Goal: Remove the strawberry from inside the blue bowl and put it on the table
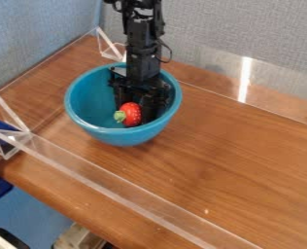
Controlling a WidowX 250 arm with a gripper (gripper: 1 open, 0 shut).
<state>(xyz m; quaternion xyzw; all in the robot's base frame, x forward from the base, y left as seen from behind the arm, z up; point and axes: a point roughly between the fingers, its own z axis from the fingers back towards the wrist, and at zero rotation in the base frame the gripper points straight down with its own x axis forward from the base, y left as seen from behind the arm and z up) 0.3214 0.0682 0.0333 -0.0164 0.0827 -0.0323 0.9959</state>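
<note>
The black gripper (141, 89) reached down from twelve o'clock into the blue bowl (86, 116), its fingers around the strawberry (130, 115), though whether they pinched it or merely stood spread about it could not be told. The strawberry sat inside the bowl, a little toward six o'clock from its middle, its green top facing nine o'clock, and the bowl stood on the brown table (227, 156).

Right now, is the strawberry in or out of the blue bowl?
In: the strawberry sits below the rim of the blue bowl, with bowl wall visible around it.
</note>
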